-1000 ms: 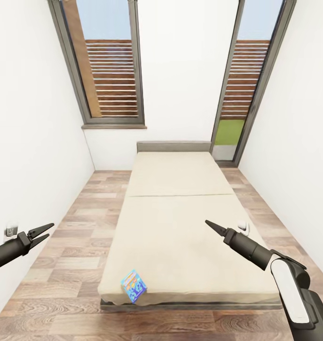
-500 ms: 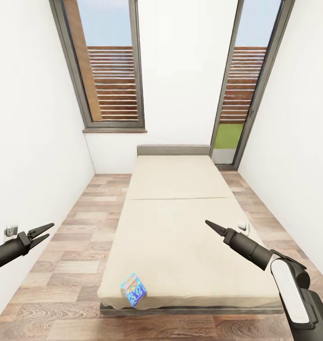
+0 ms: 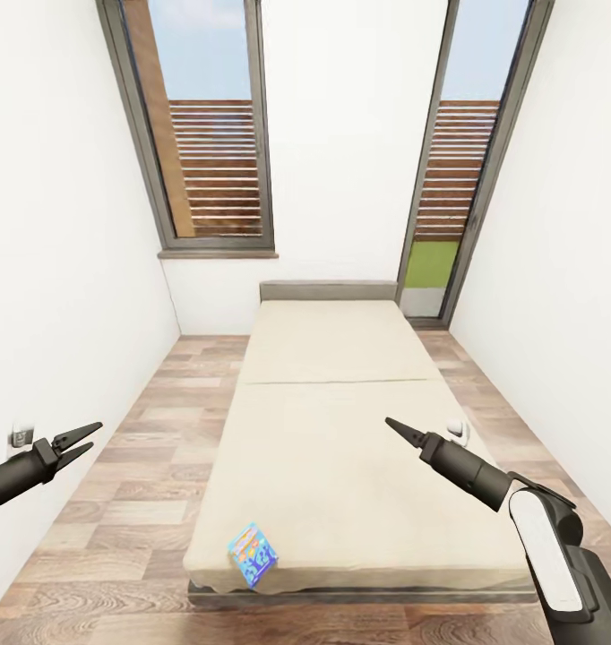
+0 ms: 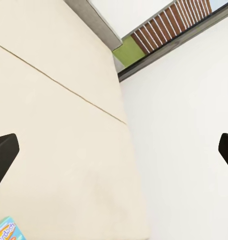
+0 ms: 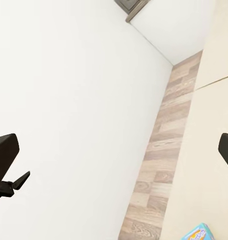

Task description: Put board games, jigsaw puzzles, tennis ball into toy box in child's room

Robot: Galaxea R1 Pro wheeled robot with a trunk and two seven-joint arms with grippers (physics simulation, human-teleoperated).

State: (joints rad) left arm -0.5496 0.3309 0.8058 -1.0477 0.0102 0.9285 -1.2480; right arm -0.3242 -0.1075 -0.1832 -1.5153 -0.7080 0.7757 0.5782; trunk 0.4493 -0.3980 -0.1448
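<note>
- Head view: my left gripper (image 3: 81, 436) hangs over the wood floor (image 3: 135, 466) near the left wall, jaws parted a little, holding nothing.
- My right gripper (image 3: 397, 427) hangs above the bed (image 3: 341, 430); its fingers look drawn close to a point, though I cannot tell for certain whether they meet. It touches nothing.
- I count one board game (image 3: 253, 554), the light-blue one, lying tilted at the bed's near left corner, well apart from both grippers.
- The small white thing at the bed's right edge is part of my right gripper.
- Two tall windows (image 3: 211, 134) stand behind the bed.
- Left wrist view: my two dark fingertips (image 4: 3, 155) stand wide apart, empty; a corner of the board game (image 4: 7, 231) shows on the bed (image 4: 58, 125).
- Right wrist view: two fingertips (image 5: 4, 152) frame the view wide apart; the board game (image 5: 196, 233) peeks in beside the floor (image 5: 159, 165).
</note>
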